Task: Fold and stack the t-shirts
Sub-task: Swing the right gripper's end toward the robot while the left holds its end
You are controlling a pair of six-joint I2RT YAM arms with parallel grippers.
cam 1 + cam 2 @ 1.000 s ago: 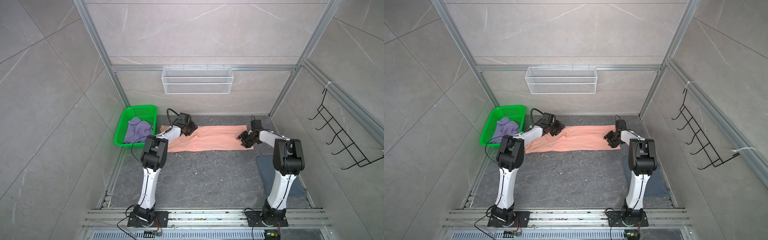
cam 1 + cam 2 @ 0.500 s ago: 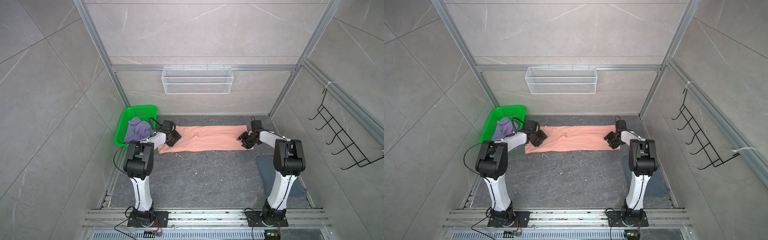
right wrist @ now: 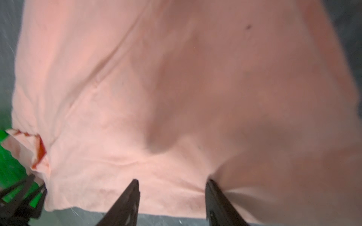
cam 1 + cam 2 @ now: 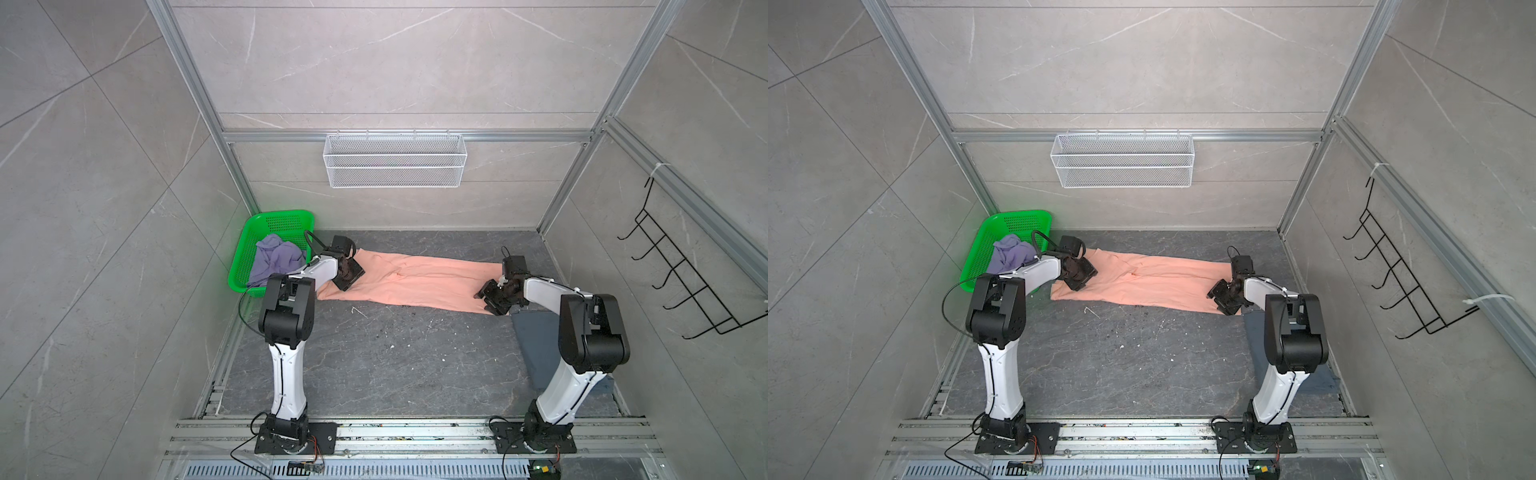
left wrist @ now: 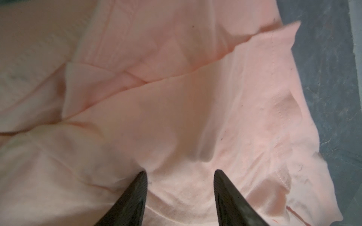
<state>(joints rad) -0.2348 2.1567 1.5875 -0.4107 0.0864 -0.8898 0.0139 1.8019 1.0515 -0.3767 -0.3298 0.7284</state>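
A peach-pink t-shirt [image 4: 415,282] [image 4: 1154,282] lies as a long wrinkled strip across the back of the dark table. My left gripper [image 4: 351,277] [image 4: 1084,277] is low over its left end, jaws open, with bare cloth [image 5: 176,97] between the fingertips [image 5: 180,173]. My right gripper [image 4: 490,297] [image 4: 1221,298] is at the right end, open, with its fingers [image 3: 172,182] straddling the shirt [image 3: 176,88] near its edge. A lavender t-shirt [image 4: 276,259] [image 4: 1011,253] is crumpled in the basket. A slate blue-grey t-shirt [image 4: 536,345] [image 4: 1258,336] lies flat on the right, partly hidden by the right arm.
A green perforated basket [image 4: 286,218] [image 4: 1021,220] stands in the back left corner. A white wire basket [image 4: 395,160] hangs on the back wall and a black hook rack [image 4: 681,282] on the right wall. Grey walls close in three sides.
My left gripper has slid left and toward the front along the shirt's left end, and its jaws have widened. The left elbow swung out and partly back. The right arm has moved toward the front.
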